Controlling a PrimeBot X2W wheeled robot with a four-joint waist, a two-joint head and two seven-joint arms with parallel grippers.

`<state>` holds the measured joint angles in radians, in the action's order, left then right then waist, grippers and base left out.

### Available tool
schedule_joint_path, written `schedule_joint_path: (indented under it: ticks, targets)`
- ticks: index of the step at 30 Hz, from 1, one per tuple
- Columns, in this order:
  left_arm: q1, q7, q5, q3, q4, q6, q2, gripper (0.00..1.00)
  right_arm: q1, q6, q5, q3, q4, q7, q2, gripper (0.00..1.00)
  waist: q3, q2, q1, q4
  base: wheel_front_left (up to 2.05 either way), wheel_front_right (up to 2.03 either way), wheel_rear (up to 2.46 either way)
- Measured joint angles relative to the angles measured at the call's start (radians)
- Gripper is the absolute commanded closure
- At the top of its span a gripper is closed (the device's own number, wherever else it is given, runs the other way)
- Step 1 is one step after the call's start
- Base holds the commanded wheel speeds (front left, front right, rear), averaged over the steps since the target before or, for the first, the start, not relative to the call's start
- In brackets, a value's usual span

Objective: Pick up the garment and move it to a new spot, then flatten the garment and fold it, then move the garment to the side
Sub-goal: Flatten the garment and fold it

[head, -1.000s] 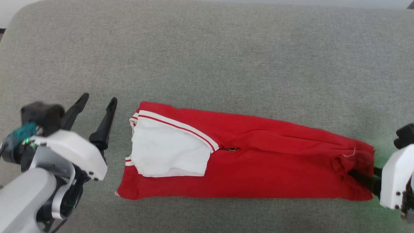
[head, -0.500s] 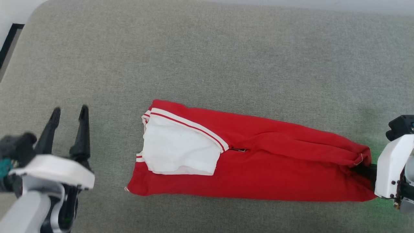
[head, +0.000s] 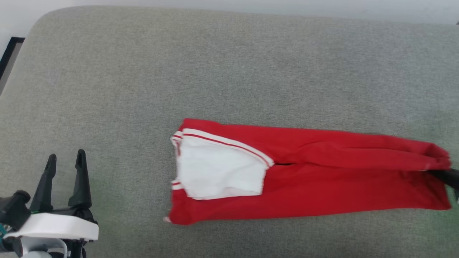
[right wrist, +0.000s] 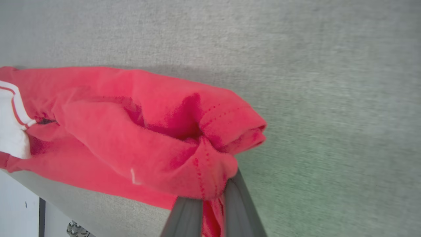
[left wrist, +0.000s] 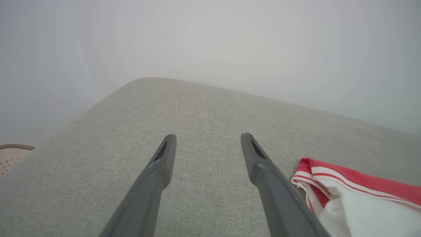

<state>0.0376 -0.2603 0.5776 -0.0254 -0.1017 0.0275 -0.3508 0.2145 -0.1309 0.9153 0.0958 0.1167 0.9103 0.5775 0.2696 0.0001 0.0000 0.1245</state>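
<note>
The garment point(head: 322, 186), a bright red shirt folded into a long strip with a white sleeve end and striped trim at its left, lies across the grey cushion point(head: 229, 71). At its right end my right gripper point(right wrist: 210, 197) is shut on the bunched red hem of the garment point(right wrist: 158, 138), which lifts off the surface there. A dark finger point(head: 446, 176) of that gripper shows at the head view's right edge. My left gripper point(head: 65, 159) stands open and empty at the lower left, well apart from the shirt. Its fingers point(left wrist: 161, 164) hover over bare cushion, with the striped sleeve of the garment point(left wrist: 355, 194) just to their right.
The cushion's rounded left corner and back edge point(head: 46, 18) meet a pale wall. A dark strip of floor point(head: 9, 53) shows beyond the left edge. A perforated beige object point(left wrist: 10, 156) sits past the cushion's edge in the left wrist view.
My right gripper closed on the garment's right hem and has pulled it rightward, stretching the strip. The left gripper withdrew toward the lower left, away from the shirt. The head camera also shifted.
</note>
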Motion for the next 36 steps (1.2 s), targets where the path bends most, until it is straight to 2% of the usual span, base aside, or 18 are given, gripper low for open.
schedule_joint_path:
  ticks: [4, 11, 16, 20, 30, 36]
  targets:
    - [-0.011, 0.0, -0.052, 0.061, -0.016, 0.053, 0.068, 0.0, 0.003, 0.0, -0.003, 0.055, 0.046, 0.0, 0.042, 1.0, -0.003, 0.0, 0.0, -0.015, 0.0, 0.0, 0.0]
    - [-0.018, 0.0, -0.107, 0.113, -0.021, 0.092, 0.133, 0.0, 0.035, 0.0, -0.043, 0.135, 0.144, -0.04, 0.107, 1.0, -0.001, 0.0, 0.0, -0.036, 0.0, 0.0, 0.0]
    - [-0.014, 0.0, -0.126, 0.125, -0.023, 0.1, 0.161, 0.0, 0.05, 0.0, -0.077, 0.137, 0.198, -0.069, 0.128, 1.0, 0.001, 0.0, 0.0, -0.047, 0.0, 0.0, 0.0]
    - [-0.015, 0.0, -0.129, 0.112, -0.015, 0.1, 0.159, 0.0, 0.049, 0.0, -0.022, 0.099, 0.12, -0.062, 0.117, 1.0, -0.001, 0.0, 0.0, -0.054, 0.0, 0.0, 0.0]
    - [-0.025, 0.0, -0.118, 0.101, 0.001, 0.1, 0.153, 0.0, -0.044, 0.0, 0.078, -0.045, -0.249, -0.005, 0.066, 1.0, -0.013, 0.0, 0.0, -0.052, 0.0, 0.0, 0.0]
    - [-0.02, 0.0, -0.109, 0.07, -0.005, 0.1, 0.156, 0.0, 0.003, 0.0, 0.048, -0.189, -0.311, 0.002, 0.003, 1.0, -0.023, 0.0, 0.0, -0.023, 0.0, 0.0, 0.0]
